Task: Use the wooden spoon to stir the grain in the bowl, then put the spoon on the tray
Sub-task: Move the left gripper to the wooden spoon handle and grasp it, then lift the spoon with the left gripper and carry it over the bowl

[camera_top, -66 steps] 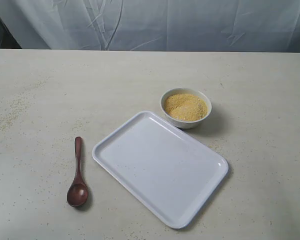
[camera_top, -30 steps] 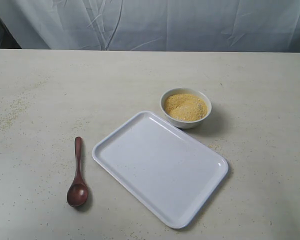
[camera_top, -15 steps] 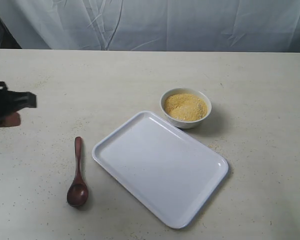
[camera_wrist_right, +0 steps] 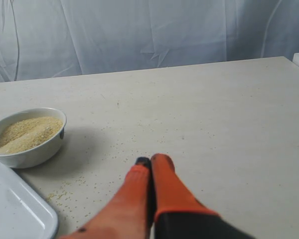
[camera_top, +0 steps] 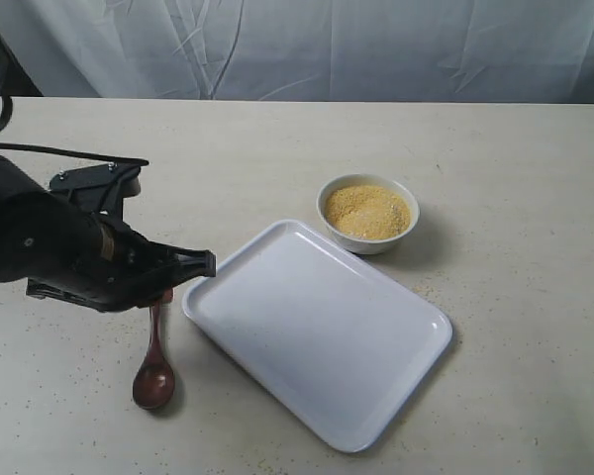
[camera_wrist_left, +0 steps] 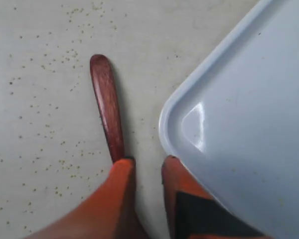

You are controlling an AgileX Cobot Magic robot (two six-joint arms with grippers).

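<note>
Left wrist view, left fingers slightly parted over wooden spoon, right fingers closed

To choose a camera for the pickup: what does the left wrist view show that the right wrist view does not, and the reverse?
Only the left wrist view: the wooden spoon lying beside the tray corner, the open left gripper near its handle. Only the right wrist view: the bowl of grain, the white cloth behind, the shut right gripper. Both: a corner of the tray and the speckled table.
</note>
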